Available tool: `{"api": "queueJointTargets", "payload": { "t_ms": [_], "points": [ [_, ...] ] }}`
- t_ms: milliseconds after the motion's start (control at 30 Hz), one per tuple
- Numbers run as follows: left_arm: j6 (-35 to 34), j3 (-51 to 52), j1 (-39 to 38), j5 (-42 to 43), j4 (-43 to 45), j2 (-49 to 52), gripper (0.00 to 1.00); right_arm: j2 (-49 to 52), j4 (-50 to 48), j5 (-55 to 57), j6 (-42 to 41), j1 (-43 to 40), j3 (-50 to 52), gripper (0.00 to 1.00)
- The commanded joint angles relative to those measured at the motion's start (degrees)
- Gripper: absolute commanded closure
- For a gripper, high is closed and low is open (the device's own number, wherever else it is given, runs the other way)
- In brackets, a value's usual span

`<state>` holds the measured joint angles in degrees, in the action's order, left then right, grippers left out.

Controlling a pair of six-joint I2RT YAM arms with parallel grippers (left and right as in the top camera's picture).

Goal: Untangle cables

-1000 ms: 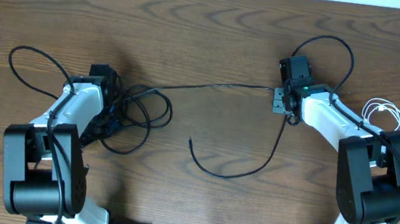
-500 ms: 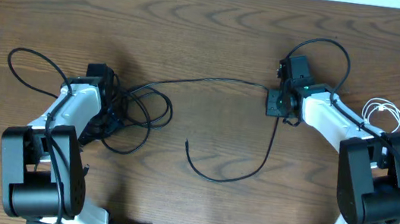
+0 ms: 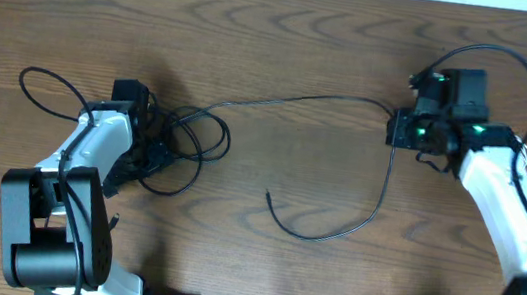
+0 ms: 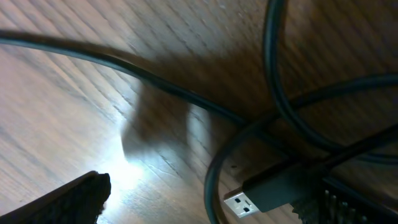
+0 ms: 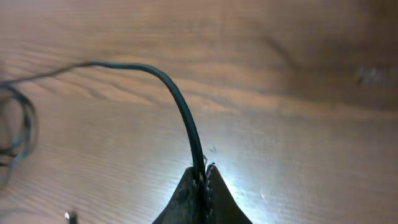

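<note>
Pinching a cable (image 3: 330, 99), the right gripper (image 5: 202, 177) has pulled toward 3 o'clock, drawing slack from the tangle (image 3: 183, 143); left gripper (image 3: 148, 145) spread there.

Two arms, left arm (image 3: 92, 152) and right arm (image 3: 504, 202); one table (image 3: 286, 50); black cables (image 4: 270, 62) too tangled to count; at least two plugs.

— Where's the left gripper (image 3: 147, 150)?
— On the left side, down in the tangle of black cables (image 3: 189, 138). The loop out further left is the arm's own cable.
— And the right gripper (image 3: 402, 129)?
— Far right. The long black cable (image 3: 300, 100) runs from the tangle across the wooden tabletop (image 3: 288, 30) to that gripper. From there it curves nearer, and its loose end lies mid-table.
</note>
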<state>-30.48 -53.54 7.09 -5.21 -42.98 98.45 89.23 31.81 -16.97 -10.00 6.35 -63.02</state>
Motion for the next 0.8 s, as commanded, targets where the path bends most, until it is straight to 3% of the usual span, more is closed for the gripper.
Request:
{"api": "queueJointTargets", "payload": {
  "t_ms": [0, 133, 233, 567, 767],
  "points": [
    [1.6, 2.8, -0.3, 4.2, 0.0, 3.4, 0.02, -2.0, -2.2, -3.1, 0.8, -0.4, 3.9, 0.99],
    [9.1, 2.1, -0.3, 12.1, -0.2, 1.5, 0.02, -3.8, -5.0, -1.6, 0.1, -0.5, 6.5, 0.99],
    [10.5, 2.0, -0.3, 12.5, -0.6, -3.1, 0.02, -5.9, -5.7, 2.6, -4.4, -1.3, 8.2, 0.99],
    [9.4, 2.0, -0.3, 17.4, -3.0, -28.2, 0.02, -13.3, -9.8, 3.2, -6.7, -2.9, 13.2, 0.99],
    [4.6, 2.0, -1.0, 19.4, -3.1, -35.1, 0.02, -13.8, -9.7, 3.1, -5.6, -3.0, 13.2, 0.99]
  ]
}}
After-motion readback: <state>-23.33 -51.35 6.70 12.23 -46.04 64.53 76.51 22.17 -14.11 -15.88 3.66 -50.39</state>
